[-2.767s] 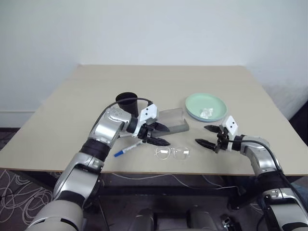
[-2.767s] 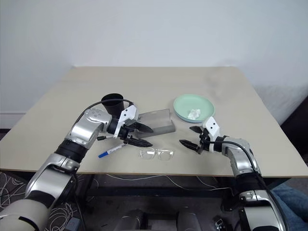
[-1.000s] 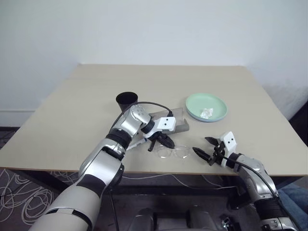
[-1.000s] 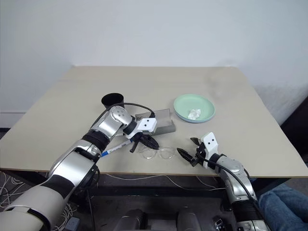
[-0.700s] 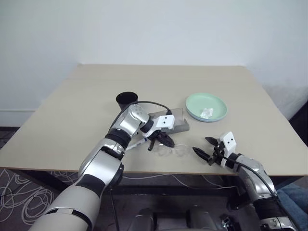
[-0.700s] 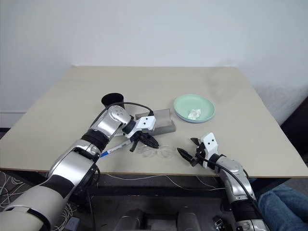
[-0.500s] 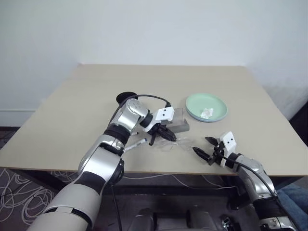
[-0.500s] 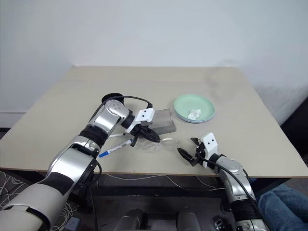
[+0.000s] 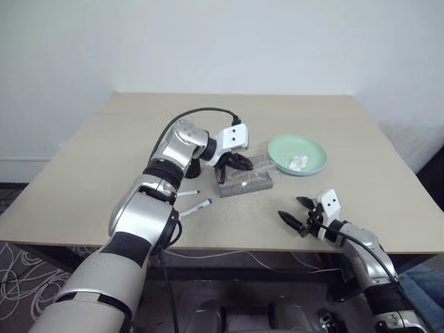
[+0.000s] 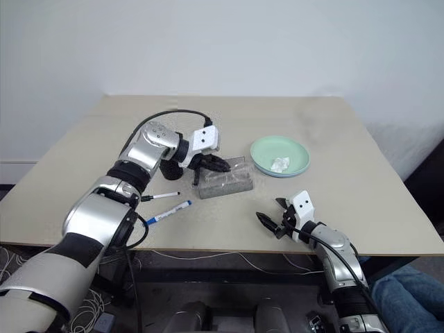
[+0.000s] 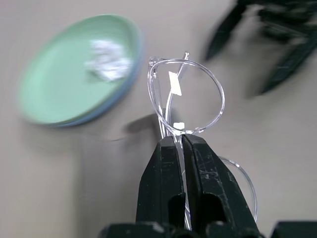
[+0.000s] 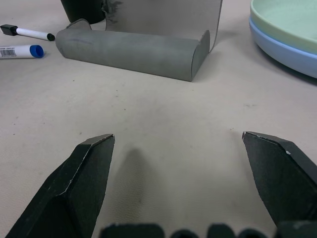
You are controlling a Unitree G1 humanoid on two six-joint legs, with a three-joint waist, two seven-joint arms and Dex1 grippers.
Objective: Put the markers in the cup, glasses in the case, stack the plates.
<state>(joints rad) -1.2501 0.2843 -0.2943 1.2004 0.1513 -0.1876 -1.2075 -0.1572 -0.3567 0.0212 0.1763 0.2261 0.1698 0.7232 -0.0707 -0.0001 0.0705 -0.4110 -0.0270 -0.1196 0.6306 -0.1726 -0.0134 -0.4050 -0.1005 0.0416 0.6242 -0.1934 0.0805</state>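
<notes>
Clear plastic, the glasses (image 11: pixel 184 101) hang pinched at the frame in the closed left claw (image 11: pixel 182 148) above the grey case (image 9: pixel 244 182), judged light, thin and breakable, while the right claw (image 12: pixel 183 146) rests agape over the tabletop (image 12: pixel 163 109).

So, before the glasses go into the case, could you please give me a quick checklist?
1. Left gripper shut on glasses: ok.
2. Glasses lifted off the table, above the case: ok.
3. Case lid open: ok.
4. Case interior free: cannot tell.
5. Right gripper open, clear of the case: ok.
6. Plates stacked: ok; two markers not yet in the cup: not ok.
</notes>
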